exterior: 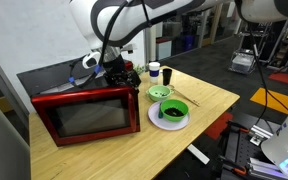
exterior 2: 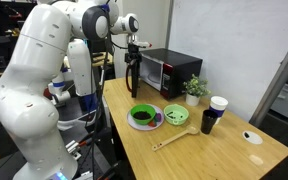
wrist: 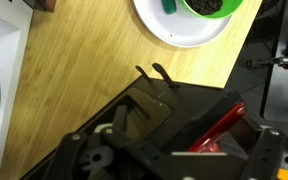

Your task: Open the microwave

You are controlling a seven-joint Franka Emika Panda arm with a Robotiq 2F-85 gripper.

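Observation:
The red microwave point(exterior: 79, 112) with a black top stands on the wooden table, and its dark glass door looks partly open in the second exterior view point(exterior 2: 170, 72). My gripper point(exterior: 115, 68) points down at the top edge of the microwave's door. In the wrist view the fingers point(wrist: 174, 150) are spread wide. The door's black inner side and the red door edge point(wrist: 220, 124) lie between them. I cannot tell whether a finger touches the door.
A white plate with a green bowl point(exterior: 170, 116) point(exterior 2: 144, 118) sits in front of the microwave. Beside it are a green bowl point(exterior: 160, 93), a wooden spoon point(exterior 2: 174, 138), two cups point(exterior 2: 218, 104) point(exterior 2: 208, 122) and a small plant point(exterior 2: 195, 88).

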